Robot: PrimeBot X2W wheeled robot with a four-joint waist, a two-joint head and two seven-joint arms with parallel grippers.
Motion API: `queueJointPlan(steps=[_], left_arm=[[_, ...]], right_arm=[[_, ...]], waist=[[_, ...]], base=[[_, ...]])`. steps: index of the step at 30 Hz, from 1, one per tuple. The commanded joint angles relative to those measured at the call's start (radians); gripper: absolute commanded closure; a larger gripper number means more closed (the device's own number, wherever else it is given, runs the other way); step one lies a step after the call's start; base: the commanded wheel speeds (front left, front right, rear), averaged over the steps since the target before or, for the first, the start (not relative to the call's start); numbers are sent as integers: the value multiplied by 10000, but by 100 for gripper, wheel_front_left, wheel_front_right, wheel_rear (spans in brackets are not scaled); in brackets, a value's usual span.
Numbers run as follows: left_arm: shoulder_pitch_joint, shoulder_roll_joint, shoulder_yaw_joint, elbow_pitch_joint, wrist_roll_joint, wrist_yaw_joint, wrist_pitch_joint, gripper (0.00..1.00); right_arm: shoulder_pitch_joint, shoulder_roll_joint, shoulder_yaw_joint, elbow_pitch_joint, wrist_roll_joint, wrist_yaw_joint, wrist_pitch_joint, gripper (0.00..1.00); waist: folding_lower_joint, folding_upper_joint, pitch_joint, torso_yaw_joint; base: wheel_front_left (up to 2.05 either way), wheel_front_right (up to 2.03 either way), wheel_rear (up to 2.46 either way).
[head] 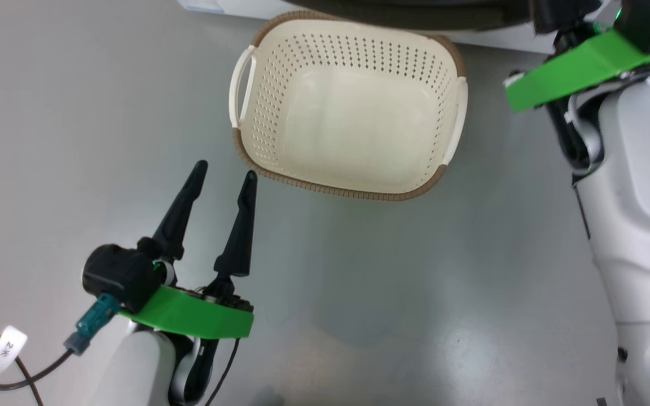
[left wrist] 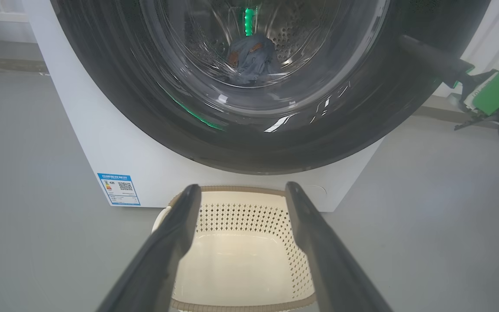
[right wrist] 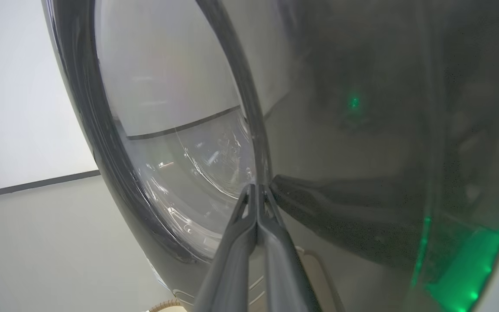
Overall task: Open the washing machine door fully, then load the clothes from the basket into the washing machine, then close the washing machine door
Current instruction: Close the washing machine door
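One basket, one garment behind the door glass; left hand spread wide, right hand pinched closed.

The basket in the upper middle is cream, dotted with rows of small holes, its rim woven brown. My left pincer is black on a bright green bracket. The washing machine is white with a blue label; its door is glossy black, and the clothes inside look grey-blue with orange.
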Motion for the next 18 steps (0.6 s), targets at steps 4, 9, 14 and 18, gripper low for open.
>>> queueJointPlan(steps=[4, 9, 14, 18], left_arm=[[-198, 189, 166, -345, -69, -25, -63, 0], [-287, 189, 73, -439, -77, -25, -63, 0], [-345, 189, -29, -487, -70, -25, -63, 0], [-368, 189, -63, -510, -63, -25, -63, 0]], right_arm=[[-905, 142, -245, 266, -189, 4, -45, 100], [-1609, 197, -654, 614, -363, 4, -46, 100], [-2080, 226, -932, 912, -512, 4, -46, 100], [-2306, 204, -1048, 1052, -580, 4, -46, 100]], waist=[[0, 0, 425, 121], [0, 0, 600, 155], [0, 0, 673, 185], [0, 0, 713, 196]], base=[[0, 0, 0], [0, 0, 0], [0, 0, 0], [0, 0, 0]])
